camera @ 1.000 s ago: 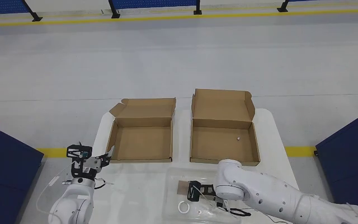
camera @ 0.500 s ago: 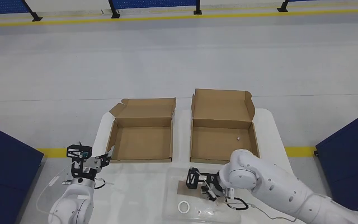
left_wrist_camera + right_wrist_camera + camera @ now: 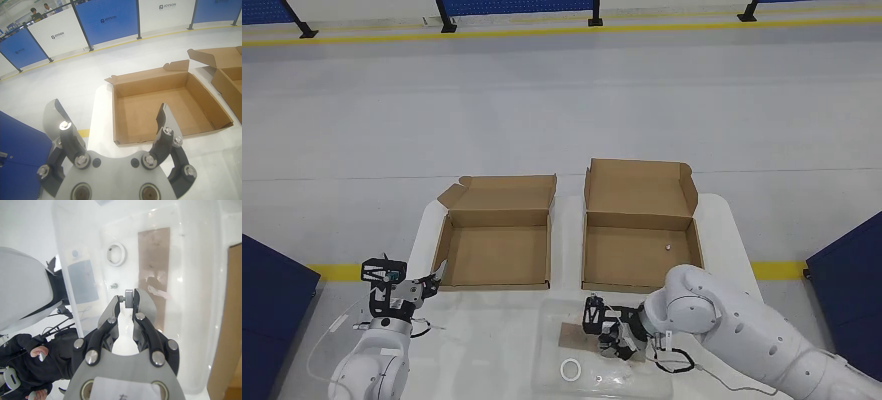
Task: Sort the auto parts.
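We find the right claw (image 3: 126, 300) nearly closed, pinching a small metal stud (image 3: 129, 301) between its two tips, round head against one and thin end against the other. It is held over the clear tub (image 3: 200, 306) at the near edge of the table (image 3: 492, 330). A white ring (image 3: 116, 254) and a small screw (image 3: 114, 286) lie loose in that tub (apart from each other). The left claw (image 3: 109, 106) is spread wide with nothing in it, near the outer front corner of the left box (image 3: 151, 117). The right box (image 3: 640, 255) holds one small part (image 3: 668, 245).
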`<action>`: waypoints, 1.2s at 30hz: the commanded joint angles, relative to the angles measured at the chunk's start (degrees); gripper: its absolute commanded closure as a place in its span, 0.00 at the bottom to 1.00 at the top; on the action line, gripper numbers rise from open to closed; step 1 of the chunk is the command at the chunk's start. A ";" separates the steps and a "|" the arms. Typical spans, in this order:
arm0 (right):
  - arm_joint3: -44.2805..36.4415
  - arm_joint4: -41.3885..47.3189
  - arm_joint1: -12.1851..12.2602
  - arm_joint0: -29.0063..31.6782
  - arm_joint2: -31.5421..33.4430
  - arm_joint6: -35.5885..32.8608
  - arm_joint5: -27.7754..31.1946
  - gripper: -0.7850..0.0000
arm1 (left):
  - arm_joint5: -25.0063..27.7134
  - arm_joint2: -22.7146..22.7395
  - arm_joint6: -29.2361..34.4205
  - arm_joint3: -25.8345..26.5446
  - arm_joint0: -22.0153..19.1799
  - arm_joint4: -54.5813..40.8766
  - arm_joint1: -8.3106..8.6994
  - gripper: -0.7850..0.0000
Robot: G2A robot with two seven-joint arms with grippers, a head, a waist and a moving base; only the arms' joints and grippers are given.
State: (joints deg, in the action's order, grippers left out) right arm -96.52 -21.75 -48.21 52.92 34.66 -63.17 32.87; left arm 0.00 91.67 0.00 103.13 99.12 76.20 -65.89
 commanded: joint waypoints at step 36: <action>7.60 44.99 7.65 0.27 -2.88 16.88 25.13 1.00 | 0.00 0.00 0.00 0.00 0.00 0.00 0.00 0.00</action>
State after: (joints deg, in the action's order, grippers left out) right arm -88.44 21.13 -40.96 53.39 32.24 -46.66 57.63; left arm 0.00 91.67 0.00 103.13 99.12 76.20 -65.89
